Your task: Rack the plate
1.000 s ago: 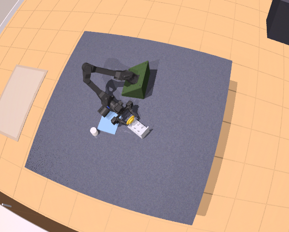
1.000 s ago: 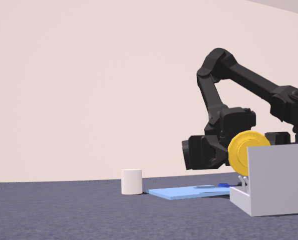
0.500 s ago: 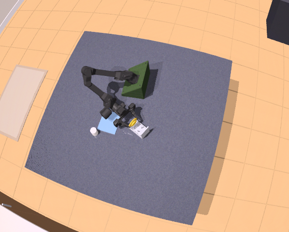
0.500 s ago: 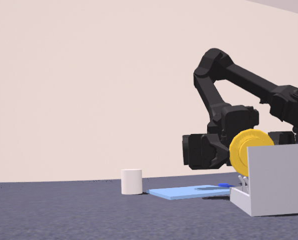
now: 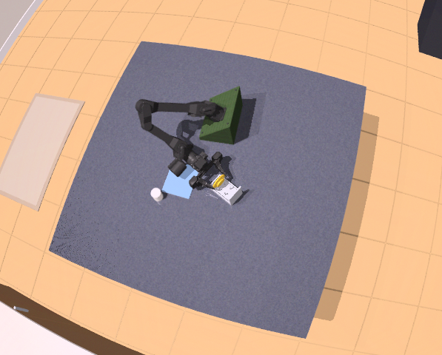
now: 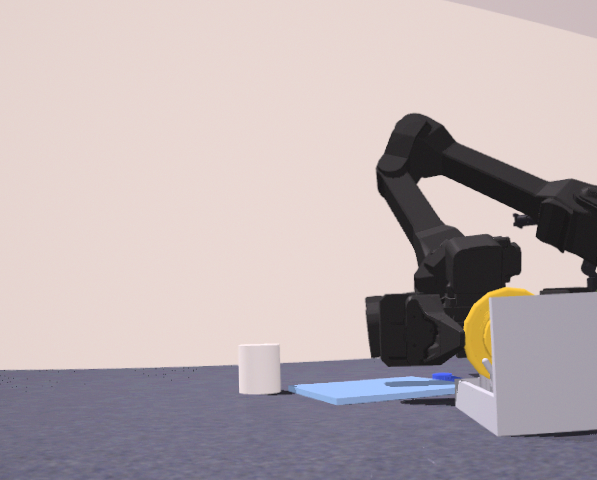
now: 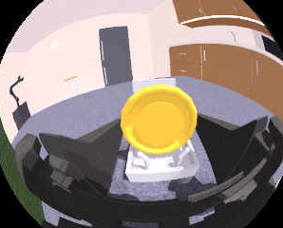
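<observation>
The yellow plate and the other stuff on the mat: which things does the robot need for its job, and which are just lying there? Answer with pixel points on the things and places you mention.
For the job:
- round yellow plate (image 5: 218,181) (image 6: 476,330) (image 7: 160,121)
- white dish rack (image 5: 231,197) (image 6: 551,361) (image 7: 161,176)
- black gripper (image 5: 214,178) (image 7: 160,120), holding the plate

Just lying about:
- flat light-blue board (image 5: 178,187) (image 6: 350,392)
- white cylinder (image 5: 156,194) (image 6: 259,369)
- small bright-blue thing (image 6: 441,376), too hidden to name

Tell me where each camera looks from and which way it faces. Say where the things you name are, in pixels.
Top: high overhead, facing down on the arm (image 5: 167,107) (image 6: 494,170), its gripper (image 5: 212,180) and the white dish rack (image 5: 234,195) (image 6: 551,361) (image 7: 162,175).
Exterior: low beside the rack, looking level past its tall panel at the bent arm and part of the gripper.
Wrist: behind the gripper (image 7: 160,120), facing out between its two fingers at the yellow plate (image 5: 218,180) (image 6: 476,330) (image 7: 159,119).
Shared: top and exterior both show the white cylinder (image 5: 156,194) (image 6: 259,368).
</observation>
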You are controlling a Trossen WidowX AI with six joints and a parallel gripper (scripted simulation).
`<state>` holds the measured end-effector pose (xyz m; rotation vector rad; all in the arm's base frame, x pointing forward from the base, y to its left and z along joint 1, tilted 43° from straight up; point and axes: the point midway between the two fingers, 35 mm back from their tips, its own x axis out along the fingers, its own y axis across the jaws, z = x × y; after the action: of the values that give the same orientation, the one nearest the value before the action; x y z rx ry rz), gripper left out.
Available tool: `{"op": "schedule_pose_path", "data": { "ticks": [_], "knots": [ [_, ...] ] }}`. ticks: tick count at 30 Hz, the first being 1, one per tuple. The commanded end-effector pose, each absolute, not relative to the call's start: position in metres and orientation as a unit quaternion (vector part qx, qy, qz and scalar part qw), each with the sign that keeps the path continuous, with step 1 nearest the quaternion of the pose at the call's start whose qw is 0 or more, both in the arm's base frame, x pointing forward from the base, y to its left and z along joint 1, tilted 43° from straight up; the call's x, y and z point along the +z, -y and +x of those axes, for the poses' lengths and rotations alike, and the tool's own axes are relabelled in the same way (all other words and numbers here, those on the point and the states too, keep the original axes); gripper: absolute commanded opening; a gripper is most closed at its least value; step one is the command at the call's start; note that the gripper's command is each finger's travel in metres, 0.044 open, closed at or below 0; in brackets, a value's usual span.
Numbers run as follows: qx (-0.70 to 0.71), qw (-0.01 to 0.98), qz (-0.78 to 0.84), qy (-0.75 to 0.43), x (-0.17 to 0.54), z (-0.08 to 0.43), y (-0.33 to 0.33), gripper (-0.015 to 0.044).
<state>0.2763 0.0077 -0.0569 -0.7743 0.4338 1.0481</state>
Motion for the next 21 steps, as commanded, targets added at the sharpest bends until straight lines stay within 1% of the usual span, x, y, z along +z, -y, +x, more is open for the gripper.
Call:
{"op": "schedule_pose_path", "data": {
  "ticks": [1, 3, 18, 21],
  "knots": [
    [0.483, 0.774, -0.357, -0.201, -0.056, 0.2763, -0.008, 0.0],
    [0.483, 0.774, -0.357, -0.201, -0.056, 0.2763, -0.008, 0.0],
    [0.484, 0.773, -0.358, -0.2, -0.0564, 0.2766, -0.0078, 0.0394],
    [0.484, 0.773, -0.358, -0.2, -0.0564, 0.2766, -0.0078, 0.04]
  ]
}}
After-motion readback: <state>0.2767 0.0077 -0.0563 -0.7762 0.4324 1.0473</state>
